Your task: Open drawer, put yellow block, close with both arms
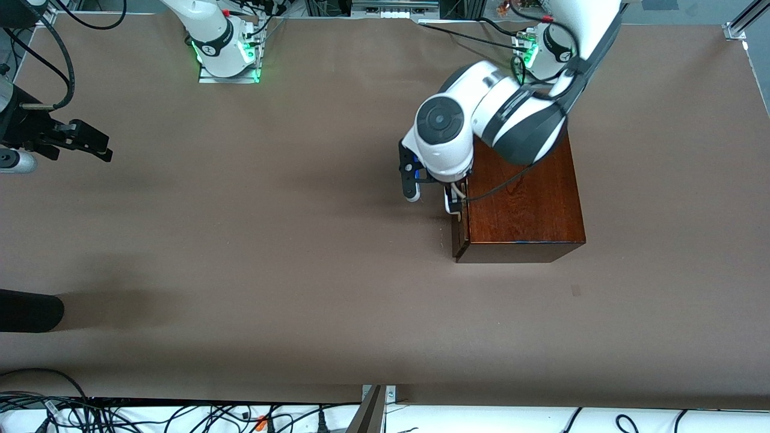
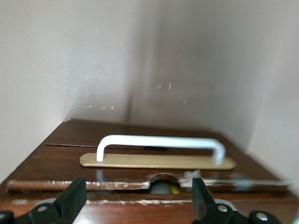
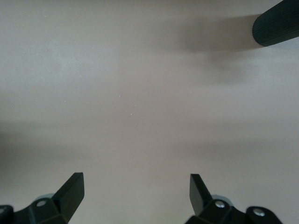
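Observation:
The reddish-brown wooden box [image 1: 523,204] stands toward the left arm's end of the table. Its drawer [image 1: 458,240] faces the right arm's end and sits almost flush with the box. In the left wrist view the dark drawer front [image 2: 140,172] carries the white bar handle [image 2: 159,141]. Through a narrow gap and a notch at its top shows a sliver of the yellow block [image 2: 175,189]. My left gripper [image 1: 454,204] [image 2: 138,200] hangs open over the drawer's top edge, holding nothing. My right gripper [image 1: 99,147] [image 3: 135,191] waits open over bare table at the right arm's end.
A black cylinder [image 1: 30,310] [image 3: 278,23] juts in over the table at the right arm's end, nearer to the front camera. Cables lie along the table's near edge [image 1: 180,415]. The two arm bases [image 1: 228,57] stand along the table's edge farthest from the front camera.

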